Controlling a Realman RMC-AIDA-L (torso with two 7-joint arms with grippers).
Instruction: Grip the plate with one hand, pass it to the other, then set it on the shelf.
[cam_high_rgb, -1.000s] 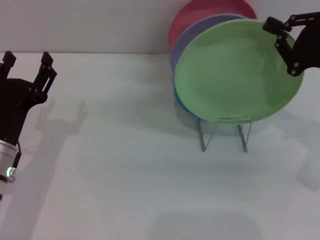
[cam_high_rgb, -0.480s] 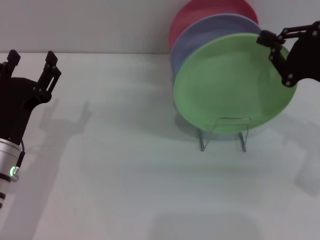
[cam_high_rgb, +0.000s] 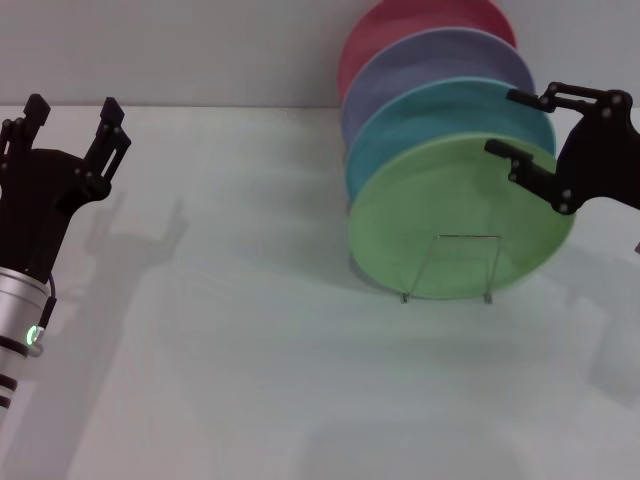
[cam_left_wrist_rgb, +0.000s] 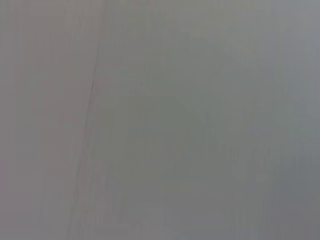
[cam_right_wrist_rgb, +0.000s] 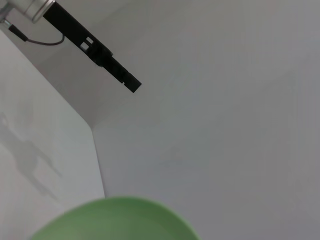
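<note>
Plates, four of them, stand on edge in a row on the white bench (cam_high_rgb: 250, 380): a red plate (cam_high_rgb: 400, 25) at the back, a lavender plate (cam_high_rgb: 420, 65) in front of it, a turquoise plate (cam_high_rgb: 440, 110) next, and the green plate (cam_high_rgb: 455, 225) at the front, nearest the camera. The green plate sits in the wire rack (cam_high_rgb: 450, 270), whose front loop crosses its lower face; the other three crowd close behind it, each overlapping the next. The right gripper (cam_high_rgb: 528, 130) is at the green plate's upper right edge, jaws partly open, the lower finger lying over the rim, the upper one up by the turquoise plate; it has hold of nothing. From the right wrist view the green plate's top edge (cam_right_wrist_rgb: 115, 220) shows low in the picture. Far across the bench, the left gripper (cam_high_rgb: 68, 110) hangs well apart from the plates, jaws open and empty, a green light glowing on its arm.
</note>
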